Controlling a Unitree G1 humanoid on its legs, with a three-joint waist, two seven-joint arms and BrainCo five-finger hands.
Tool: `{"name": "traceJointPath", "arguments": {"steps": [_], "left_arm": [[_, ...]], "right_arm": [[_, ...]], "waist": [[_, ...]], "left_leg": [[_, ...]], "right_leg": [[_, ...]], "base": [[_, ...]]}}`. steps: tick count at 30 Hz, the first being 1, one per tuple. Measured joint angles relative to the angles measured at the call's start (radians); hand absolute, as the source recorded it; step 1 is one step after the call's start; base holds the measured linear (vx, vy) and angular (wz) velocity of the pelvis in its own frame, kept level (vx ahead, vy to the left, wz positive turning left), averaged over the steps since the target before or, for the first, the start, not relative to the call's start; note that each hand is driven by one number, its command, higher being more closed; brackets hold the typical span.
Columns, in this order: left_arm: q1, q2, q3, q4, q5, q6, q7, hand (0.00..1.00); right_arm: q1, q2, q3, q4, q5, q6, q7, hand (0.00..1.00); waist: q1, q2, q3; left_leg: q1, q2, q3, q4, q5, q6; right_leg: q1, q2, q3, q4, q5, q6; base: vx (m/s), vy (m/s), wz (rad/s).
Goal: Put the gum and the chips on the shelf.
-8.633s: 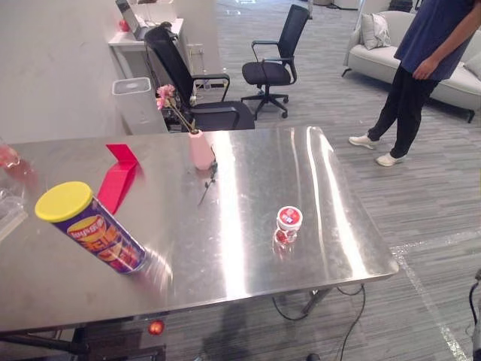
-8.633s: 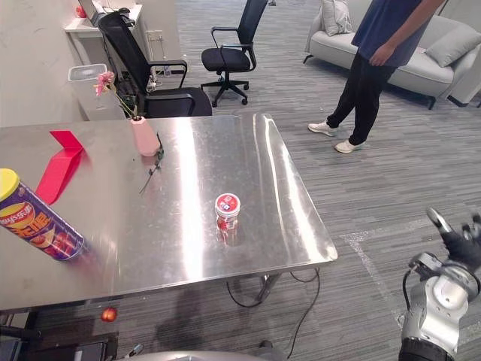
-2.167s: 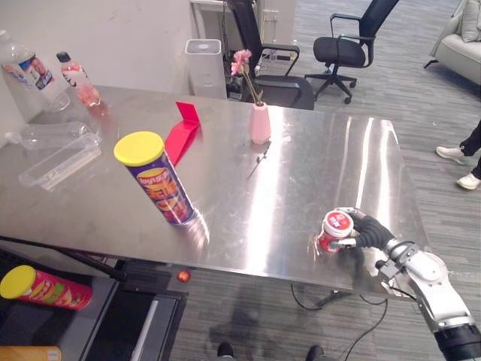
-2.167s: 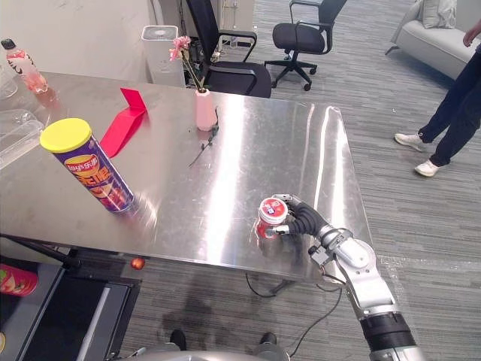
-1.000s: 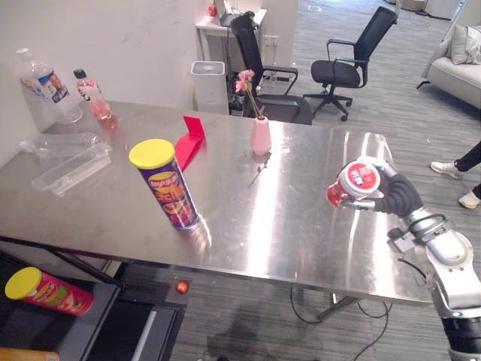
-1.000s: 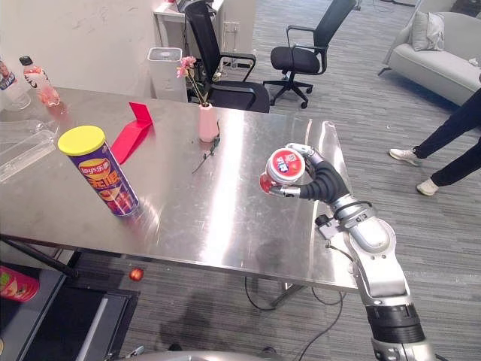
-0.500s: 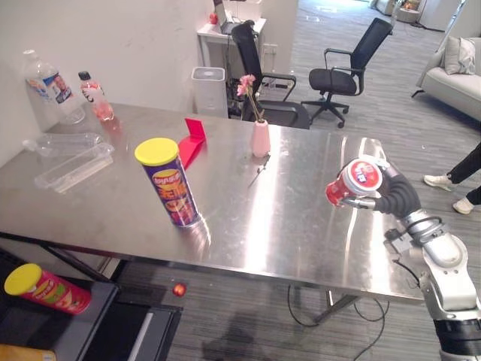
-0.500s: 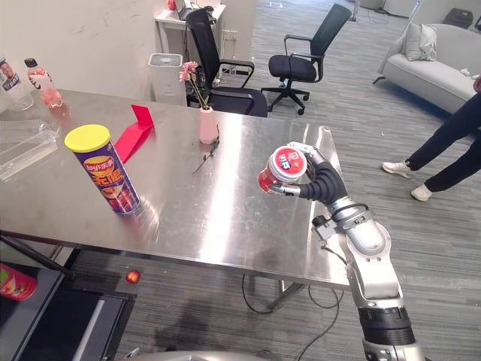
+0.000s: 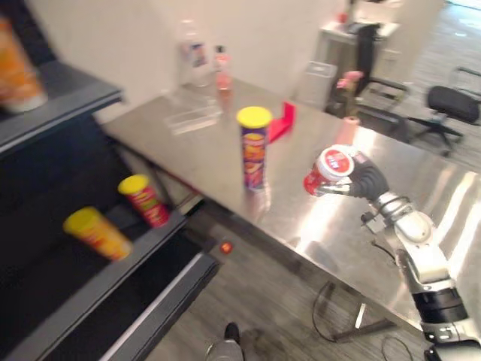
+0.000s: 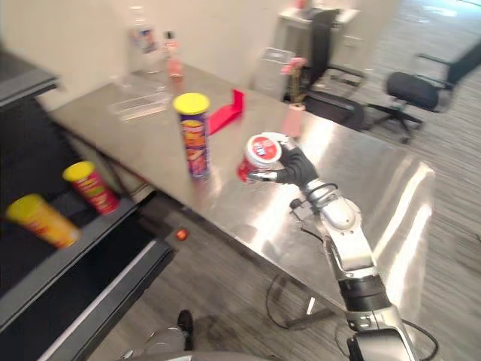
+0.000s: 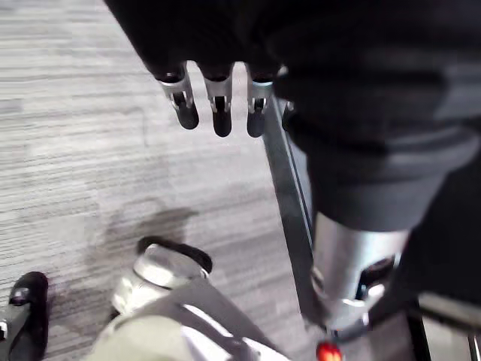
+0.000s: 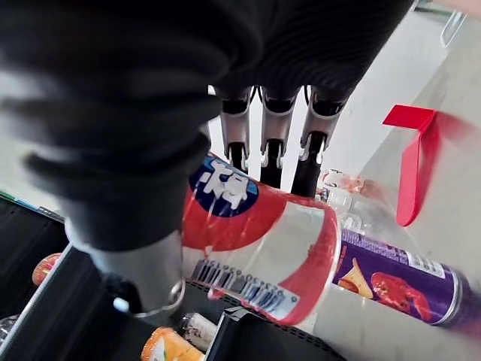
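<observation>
right hand (image 9: 370, 179) clasps the gum tub (image 9: 332, 167) over the table (image 9: 197, 150); left wrist view shows left hand (image 11: 219, 105) slack above floor (image 11: 75, 150).

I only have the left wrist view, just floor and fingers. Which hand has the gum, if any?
Observer: The right hand. Its fingers are curled round the gum, which it holds in the air over the table.
Operator: Where are the chips?
Observer: The chips stand upright on the table, yellow lid on, with no hand on them.
Operator: Is the shelf in sight?
Observer: Yes, a dark shelf shows to the robot's left, with a red can and a yellow can standing on it.
</observation>
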Motion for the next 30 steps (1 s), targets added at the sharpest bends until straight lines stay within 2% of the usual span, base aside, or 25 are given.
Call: {"name": "traceJointPath", "arguments": {"steps": [1, 3, 4, 5, 6, 7, 9, 10, 11, 13, 17, 18, 19, 20, 21, 22, 23, 24, 25, 26, 29, 30], "left_arm": [[0.019, 0.000, 0.001, 0.022, 0.012, 0.003, -0.002, 0.00], [0.051, -0.004, 0.011, 0.032, 0.044, 0.007, -0.008, 0.00], [0.056, -0.008, 0.021, 0.032, 0.045, 0.006, -0.013, 0.00], [0.057, -0.008, 0.020, 0.030, 0.046, 0.004, -0.015, 0.00], [0.055, -0.003, 0.023, 0.029, 0.047, 0.003, -0.018, 0.00], [0.054, -0.003, 0.027, 0.030, 0.054, 0.001, -0.020, 0.00], [0.050, -0.006, 0.024, 0.032, 0.083, -0.011, -0.022, 0.00], [0.049, -0.005, 0.022, 0.033, 0.083, -0.013, -0.022, 0.00], [0.049, -0.006, 0.010, 0.044, 0.084, -0.027, -0.024, 0.00], [0.051, -0.009, 0.004, 0.057, 0.082, -0.031, -0.029, 0.00], [0.051, -0.003, -0.013, 0.069, 0.082, -0.039, -0.039, 0.00], [0.049, 0.001, -0.019, 0.066, 0.083, -0.040, -0.041, 0.00], [0.047, 0.005, -0.022, 0.062, 0.085, -0.038, -0.041, 0.00], [0.041, 0.013, -0.028, 0.050, 0.109, -0.036, -0.041, 0.00], [0.034, 0.016, -0.032, 0.046, 0.120, -0.034, -0.042, 0.00], [0.002, 0.036, -0.028, 0.051, 0.146, -0.014, -0.042, 0.00], [-0.034, 0.060, -0.014, 0.051, 0.158, 0.009, -0.044, 0.00], [-0.046, 0.064, -0.014, 0.050, 0.162, 0.017, -0.045, 0.00], [-0.062, 0.062, -0.022, 0.056, 0.167, 0.049, -0.058, 0.00], [-0.060, 0.069, -0.023, 0.049, 0.171, 0.051, -0.063, 0.00], [-0.057, 0.073, -0.066, 0.015, 0.171, 0.068, -0.091, 0.00], [-0.055, 0.073, -0.072, 0.011, 0.171, 0.069, -0.092, 0.00]], "right_arm": [[0.036, -0.003, -0.021, -0.001, -0.001, 0.000, -0.006, 1.00], [0.105, -0.013, -0.060, -0.022, -0.001, -0.001, -0.013, 1.00], [0.133, -0.014, -0.087, -0.027, -0.001, -0.004, -0.014, 1.00], [0.145, -0.011, -0.088, -0.027, -0.001, -0.004, -0.016, 1.00], [0.156, -0.011, -0.090, -0.031, -0.001, -0.005, -0.012, 1.00], [0.164, -0.010, -0.091, -0.031, -0.002, -0.005, -0.012, 1.00], [0.203, 0.013, -0.111, -0.031, -0.004, -0.005, -0.012, 1.00], [0.208, 0.017, -0.116, -0.031, -0.004, -0.005, -0.012, 1.00], [0.225, 0.037, -0.131, -0.028, -0.004, -0.005, -0.018, 1.00], [0.234, 0.040, -0.139, -0.027, -0.009, -0.008, -0.021, 1.00], [0.267, 0.045, -0.153, -0.024, -0.041, -0.054, -0.021, 1.00], [0.279, 0.046, -0.156, -0.024, -0.040, -0.069, -0.010, 1.00], [0.290, 0.047, -0.157, -0.025, -0.040, -0.075, -0.006, 1.00], [0.320, 0.051, -0.159, -0.026, -0.040, -0.086, 0.005, 1.00], [0.333, 0.054, -0.159, -0.028, -0.040, -0.087, 0.007, 1.00], [0.346, 0.069, -0.158, -0.033, -0.041, -0.087, 0.006, 1.00], [0.354, 0.100, -0.159, -0.045, -0.041, -0.088, 0.005, 1.00], [0.354, 0.099, -0.164, -0.068, -0.040, -0.088, 0.005, 1.00], [0.359, 0.105, -0.164, -0.104, -0.040, -0.094, 0.011, 1.00], [0.358, 0.105, -0.158, -0.107, -0.040, -0.094, 0.014, 1.00], [0.353, 0.099, -0.152, -0.101, -0.039, -0.095, 0.039, 1.00], [0.349, 0.099, -0.151, -0.100, -0.039, -0.095, 0.042, 1.00]], "waist": [[-0.008, -0.003, 0.000], [-0.033, 0.020, -0.014], [-0.046, 0.041, -0.025], [-0.059, 0.031, -0.038], [-0.059, 0.029, -0.040], [-0.059, 0.030, -0.042], [-0.065, 0.037, -0.045], [-0.065, 0.036, -0.045], [-0.071, 0.029, -0.047], [-0.073, 0.028, -0.046], [-0.060, 0.032, -0.041], [-0.061, 0.036, -0.031], [-0.062, 0.036, -0.027], [-0.068, 0.043, -0.018], [-0.072, 0.050, -0.015], [-0.093, 0.047, -0.009], [-0.100, -0.024, -0.010], [-0.098, -0.023, 0.004], [-0.086, -0.028, 0.019], [-0.088, -0.024, 0.021], [-0.082, 0.010, 0.004], [-0.082, 0.010, 0.000]], "left_leg": [[0.049, 0.030, 0.096, 0.118, -0.048, -0.017], [0.123, 0.093, 0.139, 0.163, -0.047, -0.049], [0.115, 0.063, 0.142, 0.114, -0.047, -0.081], [0.110, 0.025, 0.140, 0.058, -0.037, -0.086], [0.111, -0.022, 0.131, -0.027, -0.029, -0.086], [0.116, -0.041, 0.126, -0.075, -0.027, -0.089], [0.147, -0.114, 0.057, -0.295, 0.008, -0.109], [0.149, -0.120, 0.050, -0.317, 0.016, -0.107], [0.157, -0.145, 0.018, -0.396, 0.062, -0.102], [0.170, -0.165, -0.011, -0.455, 0.098, -0.101], [0.166, -0.207, -0.110, -0.491, 0.099, -0.094], [0.164, -0.219, -0.155, -0.491, 0.087, -0.080], [0.164, -0.225, -0.181, -0.491, 0.086, -0.079], [0.156, -0.229, -0.269, -0.493, 0.090, -0.080], [0.141, -0.227, -0.312, -0.494, 0.088, -0.080], [0.121, -0.217, -0.335, -0.494, 0.035, -0.116], [0.096, -0.234, -0.280, -0.407, -0.022, -0.101], [0.074, -0.206, -0.264, -0.297, -0.016, -0.031], [0.104, -0.220, -0.316, -0.295, -0.031, -0.060], [0.107, -0.231, -0.332, -0.304, -0.025, -0.052], [0.104, -0.232, -0.424, -0.325, 0.004, -0.057], [0.105, -0.233, -0.436, -0.331, 0.009, -0.060]], "right_leg": [[0.014, -0.030, -0.034, 0.006, 0.001, 0.001], [0.040, -0.048, -0.101, 0.024, 0.003, 0.007], [0.033, -0.060, -0.130, 0.039, 0.007, 0.023], [0.019, -0.066, -0.129, 0.026, 0.021, 0.045], [0.011, -0.066, -0.133, 0.000, 0.045, 0.052], [0.010, -0.065, -0.145, -0.006, 0.056, 0.054], [0.009, -0.058, -0.218, 0.005, 0.075, 0.058], [0.010, -0.058, -0.225, 0.009, 0.075, 0.058], [0.011, -0.070, -0.246, 0.043, 0.074, 0.056], [0.013, -0.092, -0.257, 0.093, 0.074, 0.055], [0.015, -0.179, -0.253, 0.260, 0.070, 0.042], [0.010, -0.197, -0.193, 0.310, 0.076, 0.000], [0.004, -0.202, -0.147, 0.332, 0.082, -0.026], [-0.037, -0.175, 0.013, 0.376, 0.055, -0.085], [-0.057, -0.134, 0.093, 0.380, 0.021, -0.079], [-0.085, -0.035, 0.230, 0.333, -0.033, -0.064], [-0.104, -0.016, 0.330, 0.254, -0.058, -0.040], [-0.105, -0.007, 0.355, 0.250, -0.074, -0.017], [-0.105, 0.007, 0.440, 0.243, -0.111, 0.005], [-0.112, 0.012, 0.455, 0.244, -0.113, 0.005], [-0.125, 0.063, 0.463, 0.169, -0.099, 0.020], [-0.123, 0.068, 0.462, 0.146, -0.093, 0.025]], "base": [[-0.11, 0.043, 1.17], [-0.10, 0.079, 1.25], [-0.10, 0.155, 1.07], [-0.14, 0.200, 1.11], [-0.13, 0.164, 0.73], [-0.15, 0.166, 0.77], [-0.15, 0.155, 0.88], [-0.16, 0.091, 1.05], [-0.12, 0.031, 0.86], [-0.10, 0.005, 0.80], [-0.07, 0.062, 0.73], [-0.07, 0.110, 0.92], [-0.05, 0.090, 1.24], [-0.05, 0.054, 1.17], [-0.05, 0.034, 1.69], [0.03, 0.015, 1.74], [0.08, -0.008, 1.65], [0.20, -0.032, 1.42], [0.15, -0.026, 0.94], [0.11, 0.006, 1.12], [0.04, 0.030, 0.84], [0.08, -0.006, 0.71]]}}
